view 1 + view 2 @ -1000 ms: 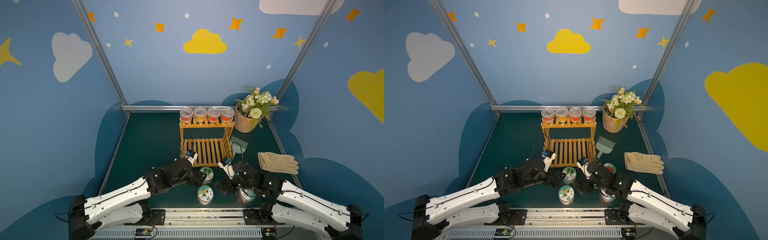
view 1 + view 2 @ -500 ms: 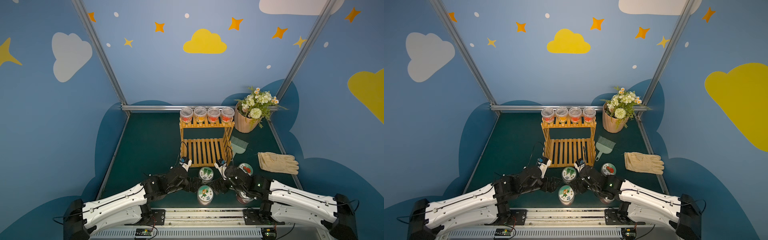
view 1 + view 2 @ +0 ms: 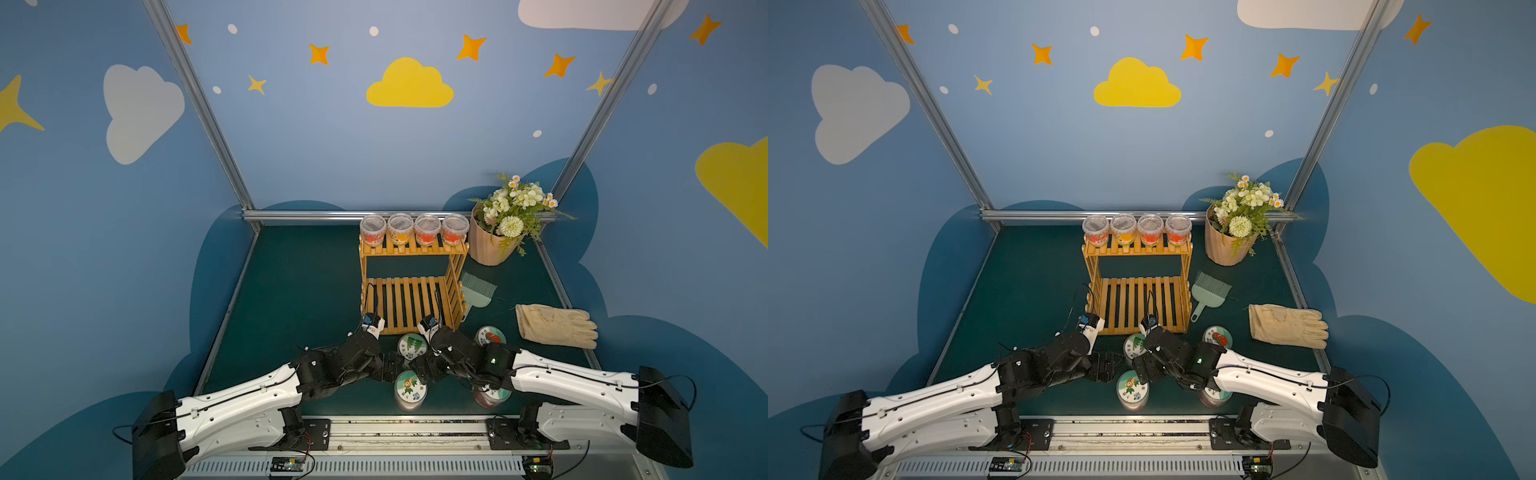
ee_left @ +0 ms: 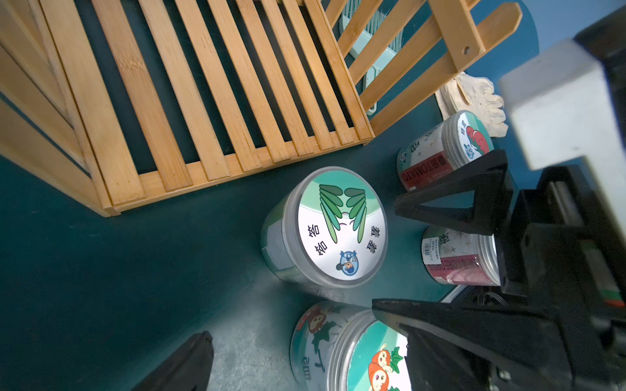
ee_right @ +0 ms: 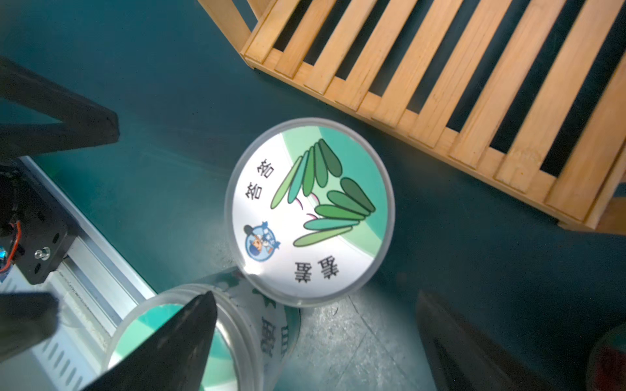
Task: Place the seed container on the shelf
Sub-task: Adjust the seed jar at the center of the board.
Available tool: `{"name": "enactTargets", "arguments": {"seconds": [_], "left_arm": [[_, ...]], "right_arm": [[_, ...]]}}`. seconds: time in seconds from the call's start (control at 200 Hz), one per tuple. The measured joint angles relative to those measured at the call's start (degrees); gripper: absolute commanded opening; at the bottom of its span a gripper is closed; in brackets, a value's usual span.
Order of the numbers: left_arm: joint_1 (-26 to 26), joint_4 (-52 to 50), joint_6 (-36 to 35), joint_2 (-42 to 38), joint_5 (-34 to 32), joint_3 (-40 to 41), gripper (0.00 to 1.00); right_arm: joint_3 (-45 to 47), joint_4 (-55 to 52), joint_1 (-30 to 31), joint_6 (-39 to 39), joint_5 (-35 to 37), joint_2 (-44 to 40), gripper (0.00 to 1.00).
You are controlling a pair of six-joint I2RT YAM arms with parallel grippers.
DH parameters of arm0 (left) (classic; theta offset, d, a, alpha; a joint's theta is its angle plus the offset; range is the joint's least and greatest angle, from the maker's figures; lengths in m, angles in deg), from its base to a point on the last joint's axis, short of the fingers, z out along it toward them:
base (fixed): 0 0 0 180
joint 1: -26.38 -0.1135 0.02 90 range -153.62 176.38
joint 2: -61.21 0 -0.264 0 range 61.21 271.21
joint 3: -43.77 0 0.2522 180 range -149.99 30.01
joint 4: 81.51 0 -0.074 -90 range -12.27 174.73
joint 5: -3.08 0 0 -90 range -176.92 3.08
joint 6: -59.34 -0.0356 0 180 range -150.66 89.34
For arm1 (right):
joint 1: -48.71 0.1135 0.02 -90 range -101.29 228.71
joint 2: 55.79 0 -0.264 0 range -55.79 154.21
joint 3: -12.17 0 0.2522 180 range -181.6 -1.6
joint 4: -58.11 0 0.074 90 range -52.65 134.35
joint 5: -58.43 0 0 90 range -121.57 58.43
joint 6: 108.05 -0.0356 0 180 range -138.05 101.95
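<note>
The light wooden shelf (image 3: 411, 293) (image 3: 1136, 299) stands mid-table, its lower tier bare. Just in front of it stand seed containers: one with a green-leaf lid (image 3: 411, 345) (image 5: 310, 210) (image 4: 338, 226), one with a carrot lid (image 3: 410, 388) (image 4: 352, 352), one with a tomato lid (image 3: 490, 336) (image 4: 443, 149). My left gripper (image 3: 390, 368) (image 4: 289, 321) is open, one finger over the carrot-lid container. My right gripper (image 3: 420, 368) (image 5: 315, 301) is open too, facing it across the gap between the green-leaf and carrot-lid containers. Neither holds anything.
Several clear cups (image 3: 413, 228) with red and orange fill line the shelf's top tier. A flowerpot (image 3: 494, 247), a green hand brush (image 3: 478, 291) and a cream glove (image 3: 555, 326) lie to the right. Another container (image 3: 490, 398) sits half under my right arm.
My right gripper has slid left toward the middle containers and its jaws have spread wider. My left arm has drawn back a little and lowered beside the carrot-lid container.
</note>
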Motion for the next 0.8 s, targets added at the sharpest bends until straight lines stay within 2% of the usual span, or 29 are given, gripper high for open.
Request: {"name": "enactTargets", "arguments": {"seconds": [0.08,0.385,0.556,0.641,0.801], "left_arm": [[0.0,0.6,0.0,0.4,-0.4,0.0,0.93],[0.0,1.4,-0.1,1.0,-0.6,0.0,0.92],[0.1,0.8,-2.5,1.0,2.5,0.0,0.92],[1.0,0.1,-3.8,1.9,3.7,0.0,0.93],[5.1,-1.6,-4.5,5.9,2.9,-0.8,0.95]], "right_arm": [[-0.1,0.5,0.0,0.5,0.4,0.7,0.97],[-0.6,3.5,-0.9,2.8,-0.1,4.8,0.80],[-0.9,3.6,-2.9,3.0,-0.7,4.7,0.75],[-0.6,2.7,-4.4,2.3,1.2,3.0,0.76],[0.7,-0.4,-7.1,1.8,3.6,-2.0,0.89]]}}
